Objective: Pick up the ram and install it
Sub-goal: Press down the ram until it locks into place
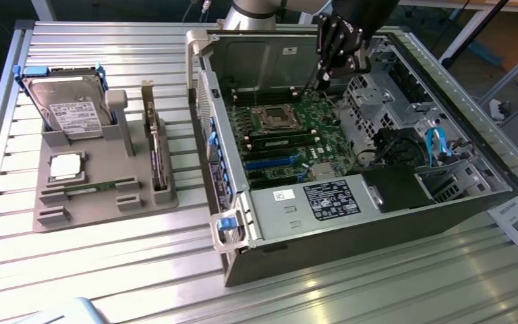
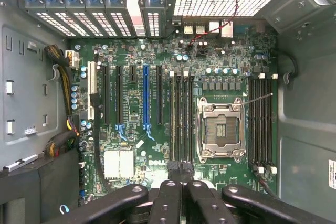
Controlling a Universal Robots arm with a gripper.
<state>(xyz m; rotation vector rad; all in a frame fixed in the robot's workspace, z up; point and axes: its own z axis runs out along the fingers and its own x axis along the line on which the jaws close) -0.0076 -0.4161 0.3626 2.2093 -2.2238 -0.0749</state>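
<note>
While the claw hangs inside the open computer case, above the motherboard, I see its fingers pressed fully together with nothing held between them. In the wrist view the closed tips sit over the end of the memory slots, just beside the CPU socket.

The ram rests in a slot of the grey holder on the worktop, at the exterior view's left of the case and well apart from the claw. Near it in the holder are the CPU chip and the hard drive. The upright expansion card and the raised case wall stand between the ram and the motherboard. Above the holder the room is open.
</note>
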